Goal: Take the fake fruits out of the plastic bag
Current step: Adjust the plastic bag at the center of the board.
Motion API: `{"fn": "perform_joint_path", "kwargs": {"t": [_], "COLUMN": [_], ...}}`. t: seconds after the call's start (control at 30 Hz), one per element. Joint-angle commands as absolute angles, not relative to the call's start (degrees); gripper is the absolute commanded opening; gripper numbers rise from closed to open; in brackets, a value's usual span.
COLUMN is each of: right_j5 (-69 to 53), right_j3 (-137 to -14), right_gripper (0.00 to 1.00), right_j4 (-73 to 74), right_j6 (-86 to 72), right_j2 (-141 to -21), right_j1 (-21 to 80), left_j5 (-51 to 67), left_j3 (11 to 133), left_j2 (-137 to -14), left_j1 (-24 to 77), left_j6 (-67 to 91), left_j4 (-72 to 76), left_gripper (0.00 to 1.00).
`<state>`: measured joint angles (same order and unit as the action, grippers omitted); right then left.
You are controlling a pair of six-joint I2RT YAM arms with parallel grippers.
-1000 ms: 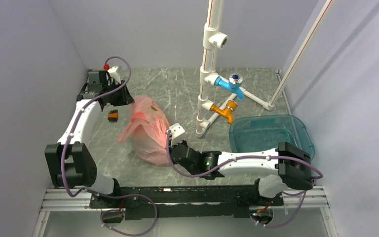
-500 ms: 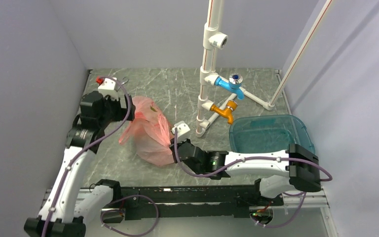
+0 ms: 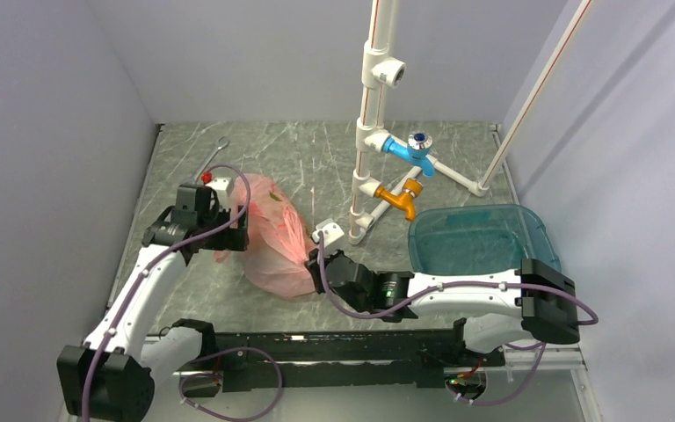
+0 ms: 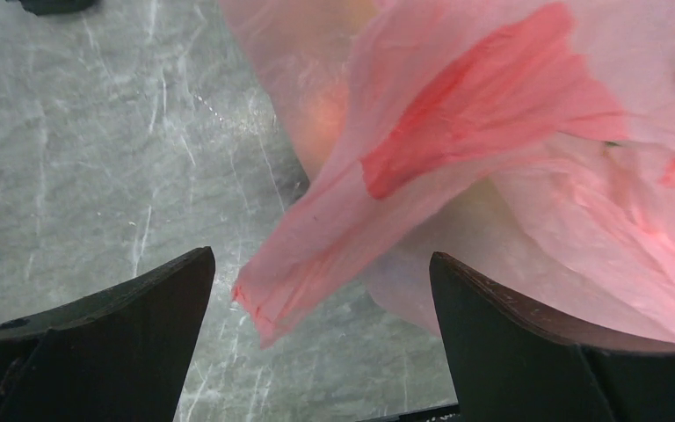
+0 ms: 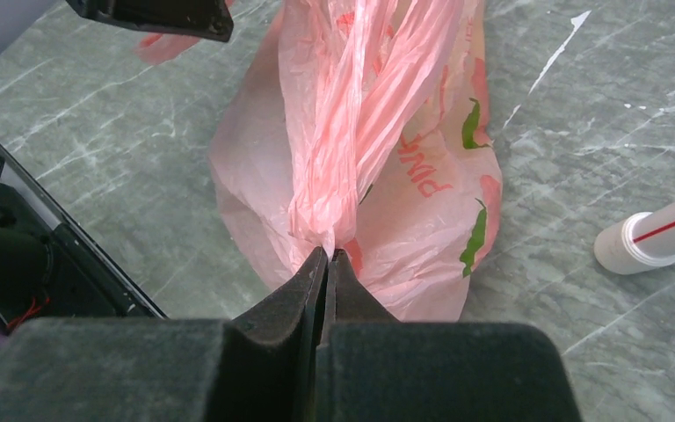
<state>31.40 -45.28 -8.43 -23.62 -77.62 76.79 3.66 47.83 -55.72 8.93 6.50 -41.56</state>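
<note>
From above, the risk is that the two arms pull against each other. The right gripper (image 3: 318, 260) is clenched on the bag (image 3: 272, 242) at its near right side, and if the left gripper (image 3: 233, 230) takes the left edge and draws away too hard, the thin film may tear or the whole bag may slide over the worktop (image 3: 334, 149) with its load inside. The bag lies between the two grippers, left of the pipe stand (image 3: 365, 189) and well apart from the tub (image 3: 483, 239). In the left wrist view the danger is a shallow grasp: the jaws stand wide, released, and only a loose pink flap hangs between them, touching neither. Closing here could catch a thin fold that slips out and does nothing to open the mouth. The body of the bag lies just beyond the flap and to its right. One of the fruits (image 4: 325, 114) probably shows there as a dim orange glow through the film, though I cannot tell which. In the right wrist view the jaws are shut on a twisted bunch of film, seemingly the handles, with the bulging bag lying on the worktop just ahead of the fingertips. That pinch gathers the mouth closed, so I judge the fruits may stay trapped unless it is spread, and a lift by so narrow a twist could stretch it or let it slide free.
</note>
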Motion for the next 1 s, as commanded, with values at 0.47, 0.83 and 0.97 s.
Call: {"fn": "perform_joint_path", "kwargs": {"t": [0.47, 0.83, 0.97], "right_j5": [30.53, 27.49, 35.92], "right_j3": [-35.93, -35.4, -43.44], "right_gripper": [0.0, 0.54, 0.8], "right_j4": [-10.17, -7.41, 0.46], "right_j6": [-26.75, -24.27, -33.03], "right_j2": [-68.9, -68.6, -67.94], "right_j1": [76.43, 76.39, 76.13], "left_j5": [-6.77, -0.7, -0.54], "left_j3": [57.18, 45.57, 45.37], "left_j2": [-50.57, -39.44, -38.71], "left_j1": [3.18, 3.59, 3.72], "left_j6": [3.98, 0.69, 0.66], "left_j4": [-29.82, -20.98, -20.68], "left_gripper": [0.0, 0.0, 0.0]}}
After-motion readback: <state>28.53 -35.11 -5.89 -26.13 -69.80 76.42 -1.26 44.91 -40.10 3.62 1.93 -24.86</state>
